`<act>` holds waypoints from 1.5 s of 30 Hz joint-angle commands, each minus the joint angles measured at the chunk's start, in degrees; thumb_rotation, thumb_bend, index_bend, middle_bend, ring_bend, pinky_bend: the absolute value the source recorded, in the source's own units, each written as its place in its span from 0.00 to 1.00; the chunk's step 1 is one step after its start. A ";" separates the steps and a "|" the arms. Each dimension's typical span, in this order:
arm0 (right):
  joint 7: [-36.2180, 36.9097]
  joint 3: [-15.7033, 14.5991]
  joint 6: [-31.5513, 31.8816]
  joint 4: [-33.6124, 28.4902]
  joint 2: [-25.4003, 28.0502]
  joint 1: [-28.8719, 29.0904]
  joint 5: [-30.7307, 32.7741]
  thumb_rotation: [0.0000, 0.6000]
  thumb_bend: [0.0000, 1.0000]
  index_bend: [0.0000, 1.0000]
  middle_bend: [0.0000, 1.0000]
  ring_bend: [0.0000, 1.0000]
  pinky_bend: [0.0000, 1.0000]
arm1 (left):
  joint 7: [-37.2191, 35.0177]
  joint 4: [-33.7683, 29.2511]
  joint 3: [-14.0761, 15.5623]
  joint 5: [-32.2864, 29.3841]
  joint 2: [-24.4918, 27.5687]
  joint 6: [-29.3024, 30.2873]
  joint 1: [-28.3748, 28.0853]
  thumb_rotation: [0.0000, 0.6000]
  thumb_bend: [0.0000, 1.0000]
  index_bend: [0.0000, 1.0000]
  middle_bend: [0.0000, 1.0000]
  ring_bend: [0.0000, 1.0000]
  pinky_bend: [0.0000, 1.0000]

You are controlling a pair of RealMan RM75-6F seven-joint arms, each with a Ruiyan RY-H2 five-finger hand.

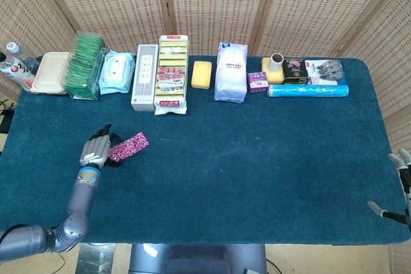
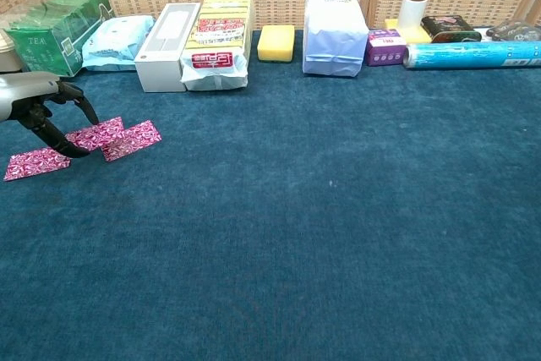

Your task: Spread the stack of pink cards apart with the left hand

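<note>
The left hand [image 2: 38, 101] rests with bent fingers on the pink cards [image 2: 93, 134] at the left of the blue surface [image 2: 338, 209] — it covers part of them, holding one. Far right, the right hand [image 1: 401, 181] is cut off at the edge — fingers apart, holding nothing.

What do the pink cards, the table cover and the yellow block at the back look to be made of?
Pink cards: thin, flat, printed swirl pattern, likely paper or card; gloss unclear.
Table cover: dark teal fabric, matte and fuzzy, like felt or short-pile carpet.
Yellow block: matte, soft-edged, probably a foam sponge.
The left hand touches the cards with dark fingertips; its back looks like grey metal or plastic.
</note>
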 commanded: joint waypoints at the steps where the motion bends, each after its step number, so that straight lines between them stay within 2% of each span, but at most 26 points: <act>1: 0.12 -0.05 -0.04 0.10 0.04 0.02 -0.07 1.00 0.00 0.06 0.00 0.00 0.00 | 2.41 0.88 -2.03 -4.32 -1.08 0.04 -2.48 1.00 0.25 0.43 0.00 0.00 0.10; 8: 0.46 -0.11 -0.36 0.11 0.13 0.08 0.08 1.00 0.00 0.06 0.00 0.00 0.00 | 4.10 4.12 -2.99 -6.91 -2.35 -1.12 -4.95 1.00 0.25 0.43 0.00 0.00 0.10; 21: 2.79 -0.34 -0.80 0.32 0.88 0.13 -0.17 1.00 0.00 0.06 0.00 0.00 0.00 | 8.06 11.42 -3.23 -11.36 -8.49 0.06 -8.80 1.00 0.25 0.43 0.00 0.00 0.11; 45: 4.83 -0.31 -0.48 0.67 1.42 0.03 -0.16 1.00 0.00 0.06 0.00 0.00 0.00 | 10.40 13.06 -5.72 -13.92 -11.14 3.08 -9.67 1.00 0.23 0.43 0.00 0.00 0.12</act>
